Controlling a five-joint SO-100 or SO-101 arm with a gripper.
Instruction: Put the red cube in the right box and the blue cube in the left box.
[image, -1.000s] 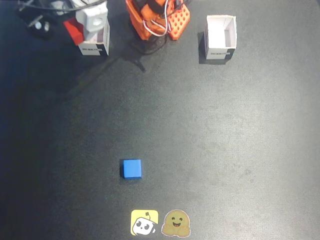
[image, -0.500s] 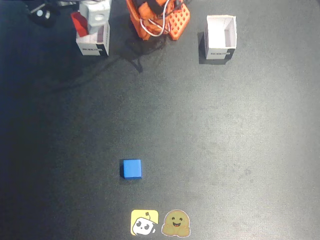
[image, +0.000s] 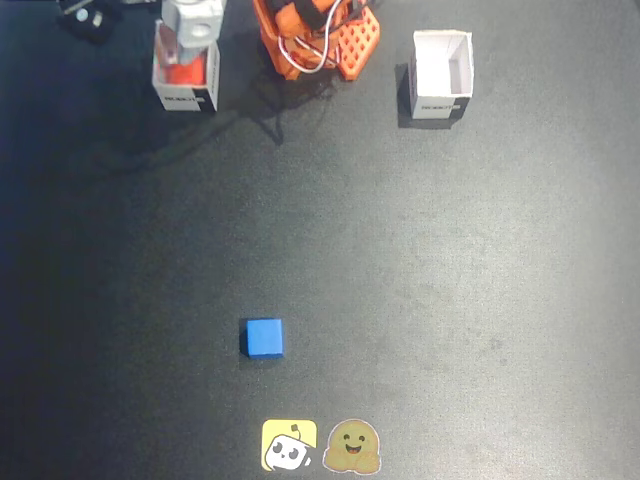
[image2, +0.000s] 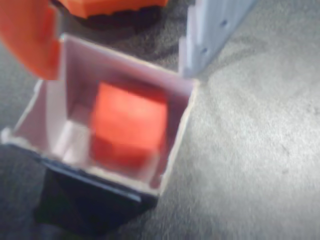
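Since the earlier frame, the red cube (image: 181, 72) has dropped into the box (image: 186, 82) left of the arm base (image: 315, 38). Wrist view: gripper (image2: 120, 35) spread wide above the cube inside that box

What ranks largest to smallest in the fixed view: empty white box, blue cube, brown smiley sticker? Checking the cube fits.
1. Empty white box
2. Brown smiley sticker
3. Blue cube

The sticker looks clearly larger than the cube, so their order is clear.
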